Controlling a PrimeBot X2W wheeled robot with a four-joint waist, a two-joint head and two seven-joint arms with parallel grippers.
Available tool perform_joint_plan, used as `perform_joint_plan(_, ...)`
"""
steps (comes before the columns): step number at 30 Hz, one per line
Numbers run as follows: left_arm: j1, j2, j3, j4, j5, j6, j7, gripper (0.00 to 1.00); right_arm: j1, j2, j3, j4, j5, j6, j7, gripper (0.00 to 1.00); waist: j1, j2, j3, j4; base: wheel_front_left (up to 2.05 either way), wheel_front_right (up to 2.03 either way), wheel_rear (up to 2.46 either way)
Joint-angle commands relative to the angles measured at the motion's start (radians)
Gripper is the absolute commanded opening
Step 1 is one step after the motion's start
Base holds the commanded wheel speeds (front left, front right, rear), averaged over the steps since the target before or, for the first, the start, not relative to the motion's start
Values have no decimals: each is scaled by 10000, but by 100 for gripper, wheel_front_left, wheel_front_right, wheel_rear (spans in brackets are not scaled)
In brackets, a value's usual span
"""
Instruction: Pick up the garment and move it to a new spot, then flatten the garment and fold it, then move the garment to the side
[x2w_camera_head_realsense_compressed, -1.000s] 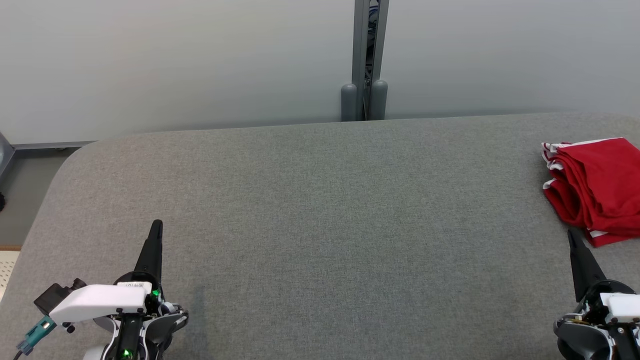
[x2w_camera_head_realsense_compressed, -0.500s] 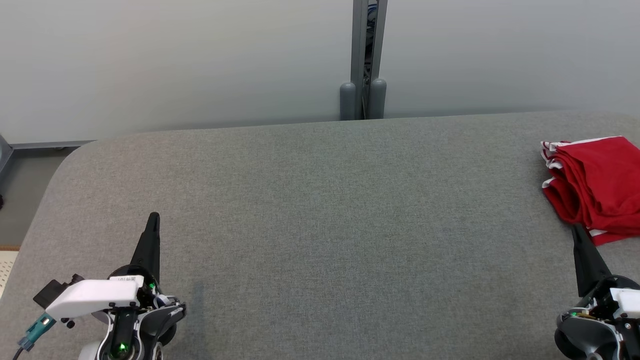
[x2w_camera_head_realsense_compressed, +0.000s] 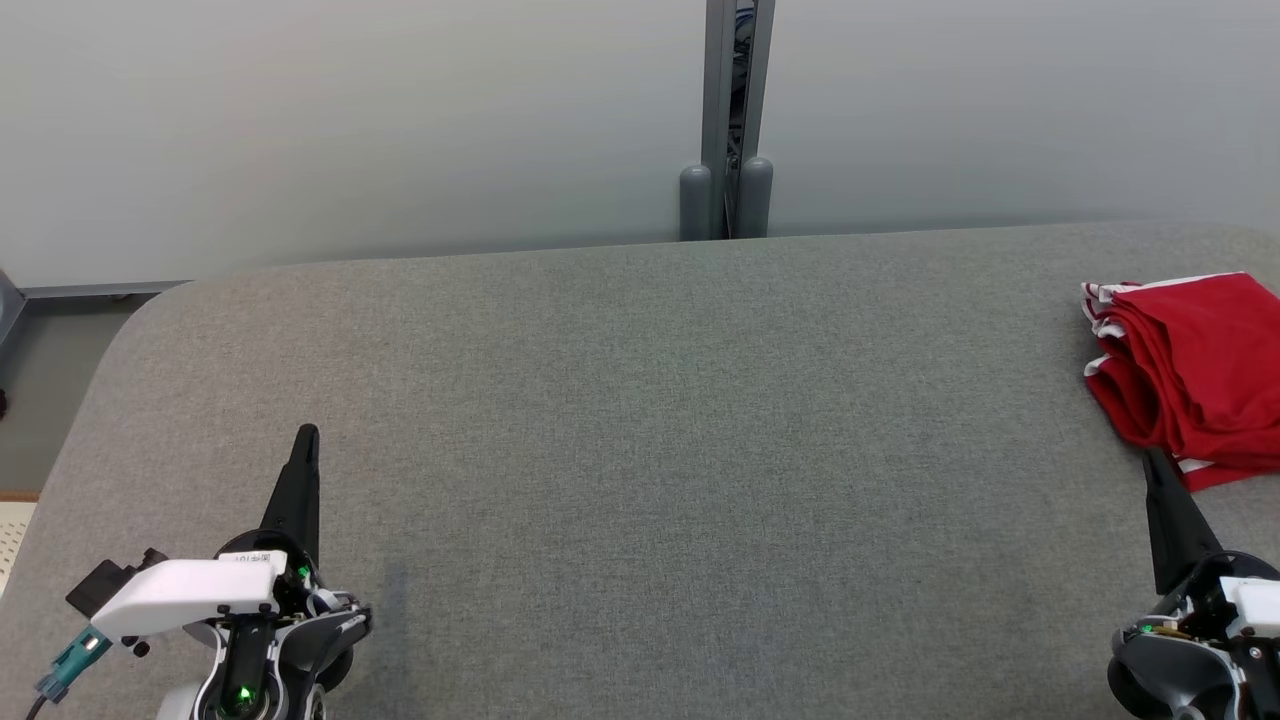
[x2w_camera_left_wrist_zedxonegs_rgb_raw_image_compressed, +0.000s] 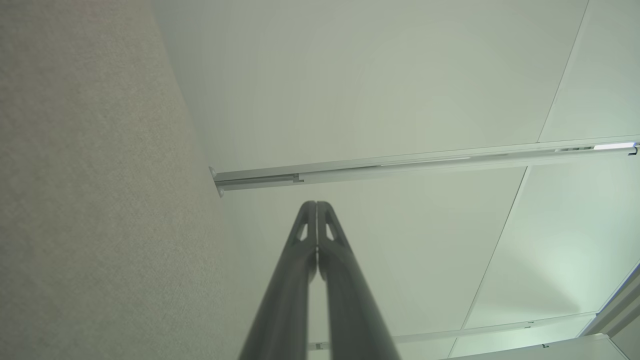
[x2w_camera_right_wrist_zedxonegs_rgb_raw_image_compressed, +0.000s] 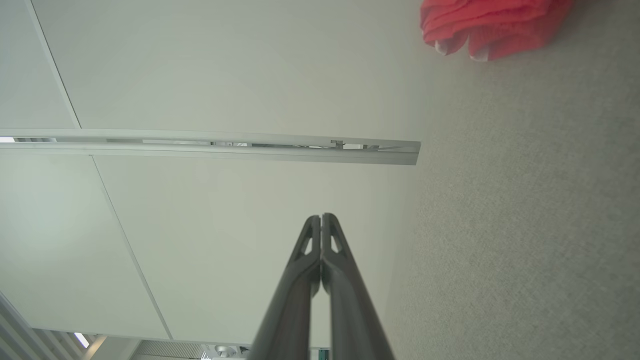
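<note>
Left gripper (x2w_camera_head_realsense_compressed: 305, 445): fingers pressed together, nothing held, over grey padded surface (x2w_camera_head_realsense_compressed: 640, 420). Right gripper (x2w_camera_head_realsense_compressed: 1152, 470): fingers pressed together, nothing held. Garment (x2w_camera_head_realsense_compressed: 1200, 360): red, white trim, folded; lies ahead of right gripper tips, well apart from left gripper.

Not much to report, nothing here is actually readable. The only thing that looks like a label is a small white sticker (x2w_camera_head_realsense_compressed: 258, 557) on the body of the left gripper (x2w_camera_head_realsense_compressed: 306, 438), seen from the head view. It has a line of dark print, but it's too tiny and blurry to make out any letter or number.
</note>
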Motion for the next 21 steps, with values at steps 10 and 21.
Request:
perform_joint_plan(10,-160,27,82,6,34,-39,58,0,-103,-4,-76,44,-66,0,79,0,0,0,0,0,0,0,0)
perform_joint_plan(21,-161,10,106,5,67,-39,62,0,-110,29,-128,46,-123,0,127,0,0,0,0,0,0,0,0)
